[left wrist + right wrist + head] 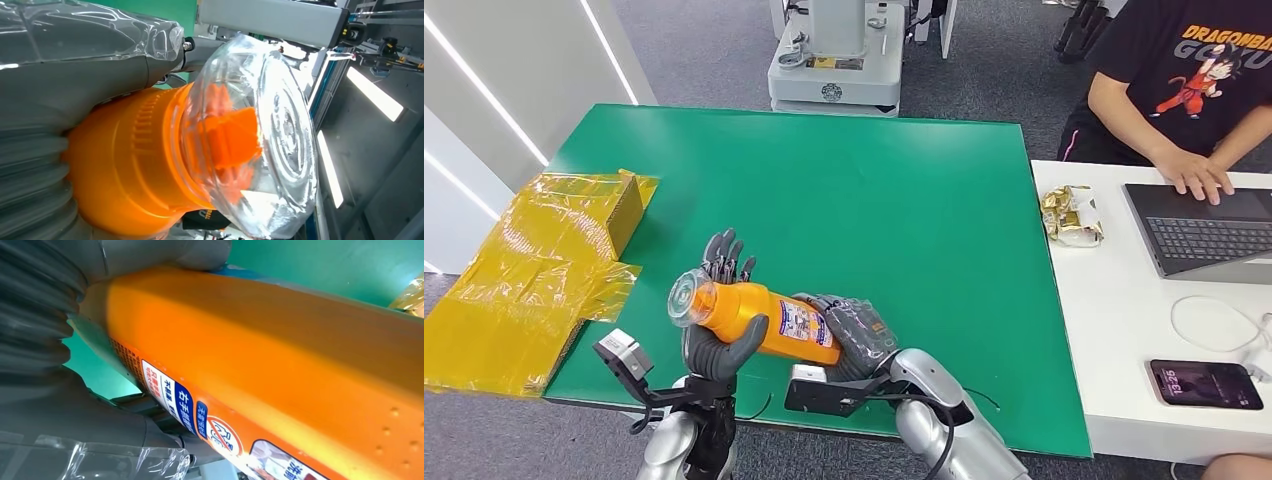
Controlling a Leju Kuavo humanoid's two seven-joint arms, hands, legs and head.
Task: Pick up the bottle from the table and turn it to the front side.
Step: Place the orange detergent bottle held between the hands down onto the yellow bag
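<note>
Looking down from the head view, we see the orange bottle (759, 318) held above the near edge of the green worktop (864, 190), low and left of centre in the frame. Our left hand (722, 335) is open at its neck end, thumb across the front and fingers rising behind; our right hand (854, 335) cups its base end, fingers closed around it. The bottle is clearly tilted, its long axis running left to right, clear cap (686, 298) toward the left and raised, base toward the right.

The left wrist view alone shows the cap's inside: an orange nozzle (227, 137) beneath the transparent dome. The right wrist view alone brings the printed label (200, 417) close, blue and white panels with a red prohibition sign; we cannot make out the small print. Our hands cover little of the bottle's body in the head view.

At the frame's left sits a yellow-wrapped box (534, 270). At upper right a person (1194, 90) types on a laptop (1209, 225).
</note>
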